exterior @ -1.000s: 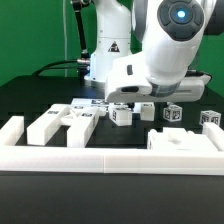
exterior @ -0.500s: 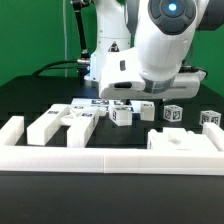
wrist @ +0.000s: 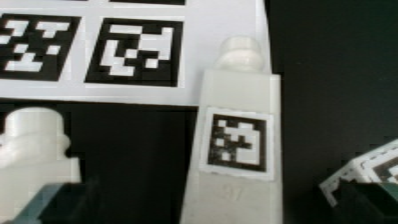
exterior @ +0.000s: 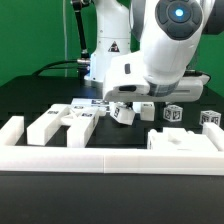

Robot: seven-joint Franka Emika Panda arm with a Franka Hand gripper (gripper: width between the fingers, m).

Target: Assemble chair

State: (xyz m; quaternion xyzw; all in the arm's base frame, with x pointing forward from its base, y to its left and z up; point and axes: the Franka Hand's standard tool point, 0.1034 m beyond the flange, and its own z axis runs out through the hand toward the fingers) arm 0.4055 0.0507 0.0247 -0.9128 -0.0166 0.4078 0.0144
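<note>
The step seems to be picking up a post (wrist: 238, 130). The gripper (exterior: 122, 105) sits low over it; the jaws are open and do not pinch it. The next move likely needs a firm, centred pinch.

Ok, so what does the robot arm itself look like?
The arm has glossy white, rounded shells with a dark band lower down. A round blue light glows near its top, a black triangle sticker marks its rear section, and a black cable runs down behind it. The pincer is mostly hidden.
</note>
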